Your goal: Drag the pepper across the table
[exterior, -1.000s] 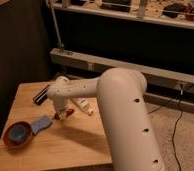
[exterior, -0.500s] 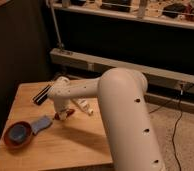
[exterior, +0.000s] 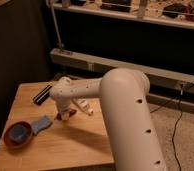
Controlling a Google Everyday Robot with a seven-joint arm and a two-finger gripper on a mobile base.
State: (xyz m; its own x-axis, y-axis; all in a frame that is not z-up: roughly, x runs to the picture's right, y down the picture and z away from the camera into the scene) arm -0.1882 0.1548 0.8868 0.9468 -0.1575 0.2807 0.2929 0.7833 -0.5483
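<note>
The pepper (exterior: 59, 117) is a small dark red sliver on the light wooden table (exterior: 85, 142), left of centre. My gripper (exterior: 65, 113) points down at the end of the thick white arm and sits directly over the pepper's middle, hiding part of it. I cannot tell whether the gripper touches the pepper.
A white bottle-like object (exterior: 83, 106) lies just right of the gripper. A blue cloth-like piece (exterior: 40, 124) and a reddish bowl (exterior: 18, 135) sit to the left near the table's edge. A dark flat object (exterior: 42, 95) lies at the back left. A wall with a rail stands behind.
</note>
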